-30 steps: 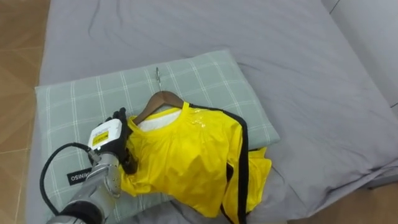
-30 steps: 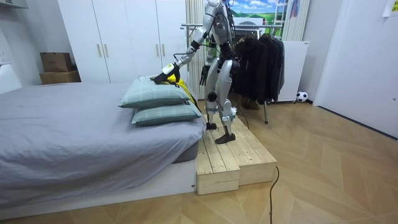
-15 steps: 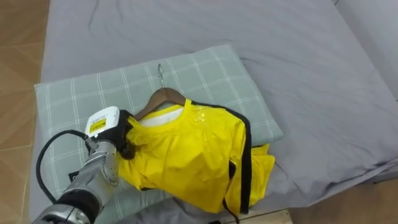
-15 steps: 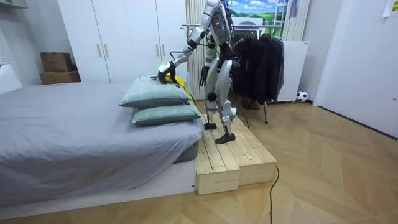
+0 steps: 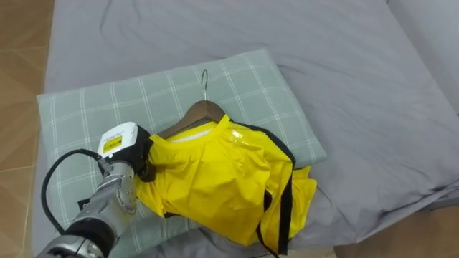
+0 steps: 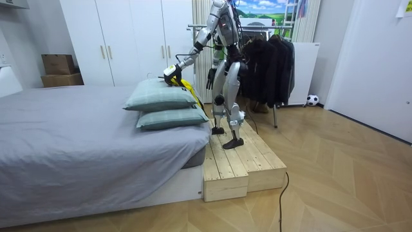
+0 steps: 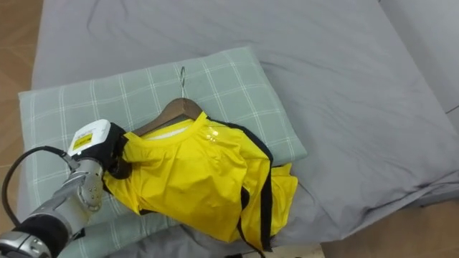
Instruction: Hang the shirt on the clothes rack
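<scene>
A yellow shirt (image 5: 215, 179) with black trim sits on a wooden hanger (image 5: 204, 111), lying across a green checked pillow (image 5: 93, 107) on the bed. The hanger's metal hook (image 5: 204, 79) points toward the far side of the pillow. My left hand (image 5: 133, 154) is at the shirt's left shoulder, its dark fingers curled into the yellow cloth over the hanger's end. The shirt's lower part droops over the pillow's near edge. In the room view my left hand (image 6: 170, 72) reaches over the top pillow, and my right hand (image 6: 209, 80) hangs beside my hip.
The grey bed (image 5: 344, 72) stretches beyond and to the right of the pillow. Wooden floor (image 5: 21, 72) shows at the left. I stand on a wooden platform (image 6: 244, 161) beside the bed. Behind me is a rack of dark clothes (image 6: 267, 61). A second pillow (image 6: 170, 119) lies under the top one.
My left hand's fingers have curled shut on the shirt's shoulder. The hanger and the shirt's upper part have shifted up and to the right on the pillow.
</scene>
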